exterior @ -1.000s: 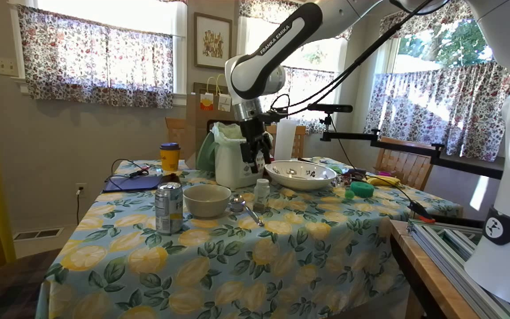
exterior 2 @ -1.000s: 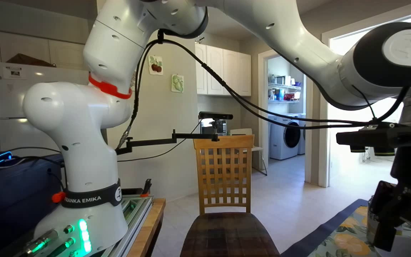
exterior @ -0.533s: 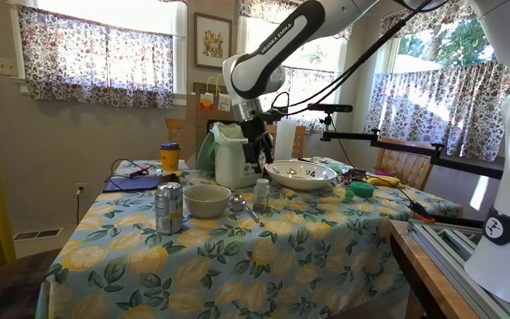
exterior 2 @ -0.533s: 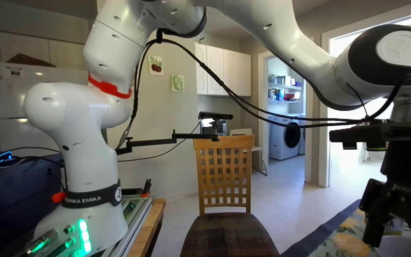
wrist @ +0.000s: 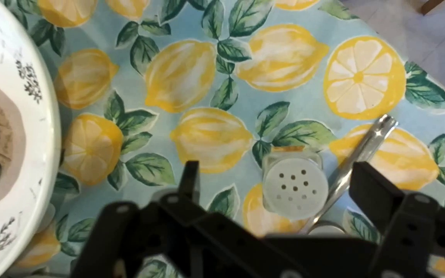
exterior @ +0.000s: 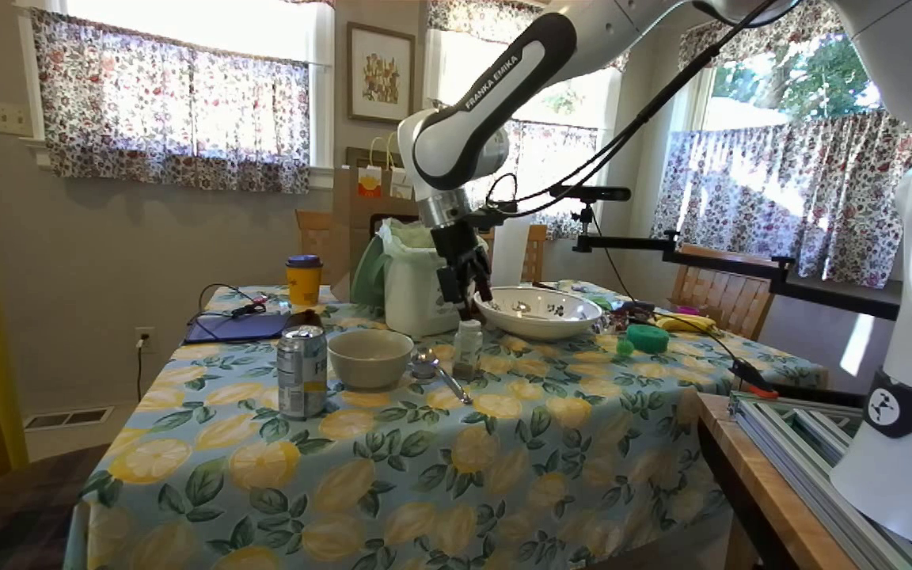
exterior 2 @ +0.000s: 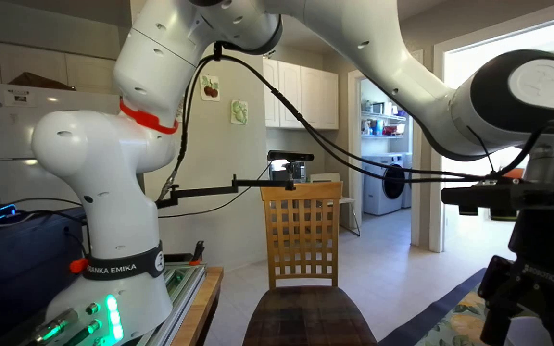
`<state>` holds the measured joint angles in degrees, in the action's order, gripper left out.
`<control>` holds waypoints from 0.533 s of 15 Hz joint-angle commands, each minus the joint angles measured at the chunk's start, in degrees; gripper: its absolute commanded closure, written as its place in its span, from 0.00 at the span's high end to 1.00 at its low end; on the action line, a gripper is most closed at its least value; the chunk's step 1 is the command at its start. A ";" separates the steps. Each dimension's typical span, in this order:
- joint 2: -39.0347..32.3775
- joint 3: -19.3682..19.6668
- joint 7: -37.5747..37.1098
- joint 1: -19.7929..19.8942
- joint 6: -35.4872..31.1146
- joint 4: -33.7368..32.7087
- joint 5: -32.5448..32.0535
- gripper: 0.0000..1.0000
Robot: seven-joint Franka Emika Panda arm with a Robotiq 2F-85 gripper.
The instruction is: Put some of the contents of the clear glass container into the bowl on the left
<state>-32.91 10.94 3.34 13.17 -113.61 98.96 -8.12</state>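
The clear glass container (exterior: 468, 352) is a small shaker that stands upright on the tablecloth. In the wrist view its pale lid with holes (wrist: 296, 189) faces up. My gripper (exterior: 469, 301) is above it, pointing down and slightly tilted. In the wrist view the gripper (wrist: 280, 183) is open, with its fingers (wrist: 375, 189) spread wide to both sides of the lid and nothing held. The small grey bowl (exterior: 370, 360) stands left of the container in an exterior view; its inside bottom is hidden there. In an exterior view the gripper (exterior 2: 529, 331) is partly cut off.
A silvery spoon (exterior: 452, 381) lies right beside the container; its handle (wrist: 361, 150) shows in the wrist view. A can (exterior: 302, 372) stands left of the grey bowl. A wide white bowl (exterior: 539, 314) and a tall white bin (exterior: 416, 289) stand behind the container.
My gripper has shifted a little and its tilt has changed slightly, but its height is almost the same. The container, grey bowl and spoon have not moved.
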 commanded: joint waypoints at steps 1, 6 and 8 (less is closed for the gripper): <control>-3.97 0.14 0.27 0.85 1.28 -1.98 -0.20 1.00; -6.46 0.04 0.47 1.51 1.90 -3.29 0.47 1.00; -6.63 -0.27 0.68 1.78 2.17 -3.47 1.20 1.00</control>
<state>-38.06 11.20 3.34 14.06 -113.56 98.14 -8.05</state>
